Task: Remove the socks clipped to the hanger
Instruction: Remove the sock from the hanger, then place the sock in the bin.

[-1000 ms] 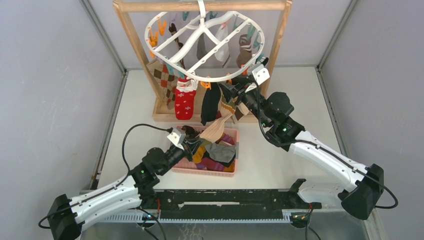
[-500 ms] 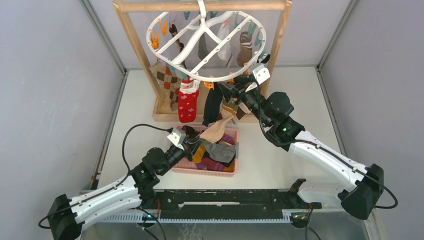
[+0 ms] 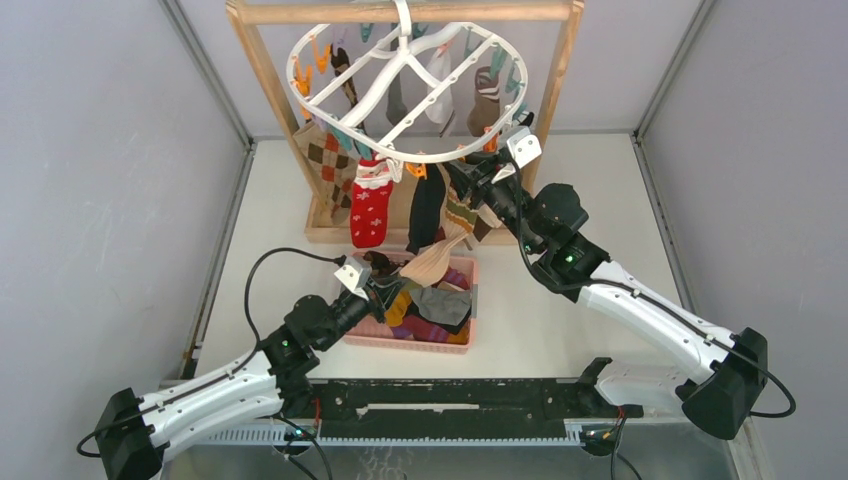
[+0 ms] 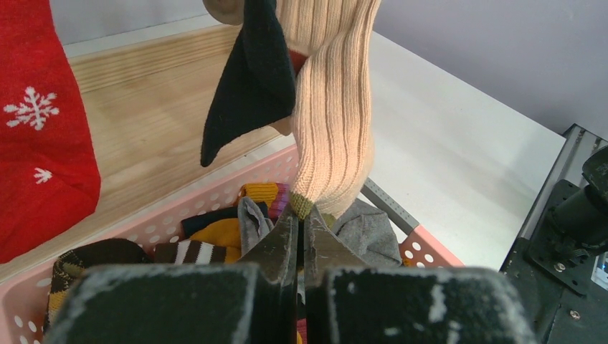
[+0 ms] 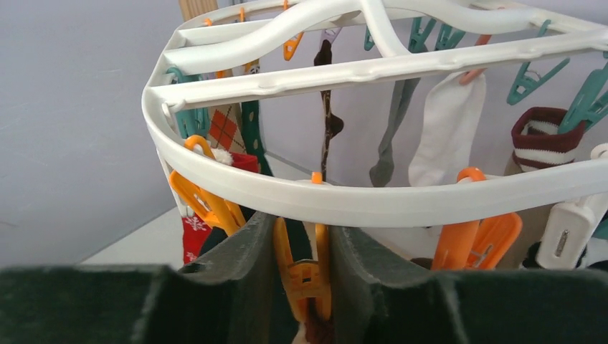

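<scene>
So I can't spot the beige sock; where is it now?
The beige sock hangs mid-table in the top view, right of the black sock, stretched from the hanger down to the left gripper over the pink basket.

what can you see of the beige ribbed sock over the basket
Beige ribbed sock, soft knit with an olive toe tip. It hangs stretched taut, slanting down over the pink basket. The left pincer is shut on its toe. A black sock lies against its side. Its upper end runs under the hanger, clip hidden.
</scene>
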